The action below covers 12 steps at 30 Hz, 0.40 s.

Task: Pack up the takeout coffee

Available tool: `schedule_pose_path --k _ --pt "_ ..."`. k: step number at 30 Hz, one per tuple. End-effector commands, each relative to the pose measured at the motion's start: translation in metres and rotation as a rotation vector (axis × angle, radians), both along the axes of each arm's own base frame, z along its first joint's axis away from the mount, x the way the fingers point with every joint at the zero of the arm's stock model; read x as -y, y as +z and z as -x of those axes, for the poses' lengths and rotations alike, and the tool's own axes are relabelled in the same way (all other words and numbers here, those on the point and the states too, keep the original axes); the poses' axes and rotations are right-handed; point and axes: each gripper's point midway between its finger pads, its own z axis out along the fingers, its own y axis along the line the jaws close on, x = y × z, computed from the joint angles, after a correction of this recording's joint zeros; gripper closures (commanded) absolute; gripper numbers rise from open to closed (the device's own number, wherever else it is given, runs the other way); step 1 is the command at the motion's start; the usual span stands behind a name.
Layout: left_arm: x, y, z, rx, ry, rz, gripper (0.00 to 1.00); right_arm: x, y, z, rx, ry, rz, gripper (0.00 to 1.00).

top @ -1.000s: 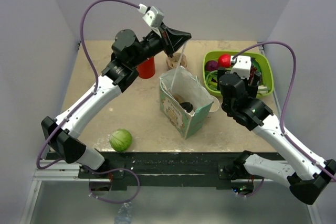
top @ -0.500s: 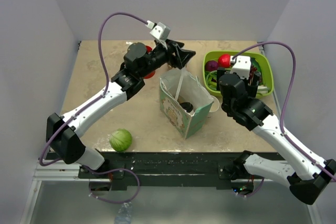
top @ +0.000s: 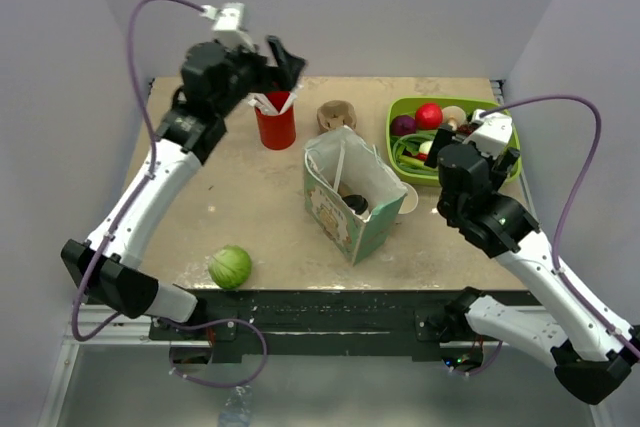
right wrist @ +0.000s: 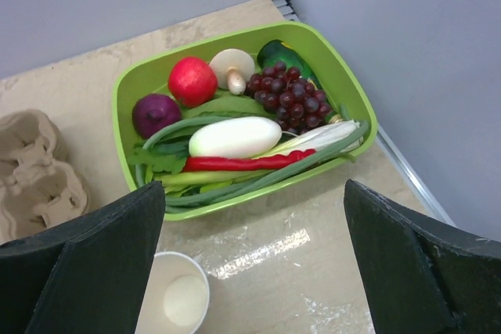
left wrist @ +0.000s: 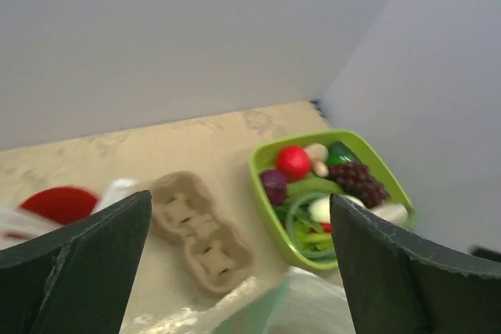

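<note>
Pale grey walls close in a tan bench (top: 255, 212), and your landmark is the paper bag (top: 352, 222) standing open near its middle. The takeout coffee (top: 356, 204) sits inside that bag; you can see only its black lid down between the bag's sides.

Just right of the bag stands a lidless white cup (top: 408, 201). Behind the bag and to its right lies a green tray (right wrist: 145, 76) of vegetables, grapes and a mushroom. Straight behind the bag lies a cardboard cup carrier (top: 337, 114), and behind it to the left stands a red cup (top: 276, 127) with white straws. In front of the bag and to its left, a green ball (top: 229, 267) rests near the bench's front edge.

Your left claw (left wrist: 239, 197) hangs in the air behind and left of the bag, above the red cup, its fingers spread wide with nothing between them. Your right claw (right wrist: 254, 185) hovers right of the bag, over the tray's near side, also spread wide and empty.
</note>
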Motion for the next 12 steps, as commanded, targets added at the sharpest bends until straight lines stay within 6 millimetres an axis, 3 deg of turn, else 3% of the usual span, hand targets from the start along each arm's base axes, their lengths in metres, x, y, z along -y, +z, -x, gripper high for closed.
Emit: schedule_pose_path --k 1,2,3,6,9,12 --pt "-0.128 -0.096 -0.038 -0.385 0.303 0.066 0.00 0.021 0.023 0.008 0.113 -0.115 -0.103 0.02" --pt "-0.160 -0.110 -0.041 -0.433 0.378 0.077 0.00 0.020 0.027 0.008 0.116 -0.106 -0.109 0.02" --pt "-0.169 -0.128 -0.034 -0.481 0.391 0.077 0.00 0.019 0.027 0.007 0.107 -0.090 -0.095 0.02" --pt "-0.204 -0.145 -0.016 -0.499 0.557 0.060 0.00 0.010 0.018 0.001 0.069 -0.047 -0.071 0.02" --pt "-0.214 -0.141 0.003 -0.464 0.611 0.077 0.00 0.011 0.005 -0.002 0.039 -0.083 -0.047 0.02" --pt "-0.219 -0.134 0.015 -0.432 0.626 0.084 0.00 0.011 0.006 -0.007 0.038 -0.108 -0.025 0.02"
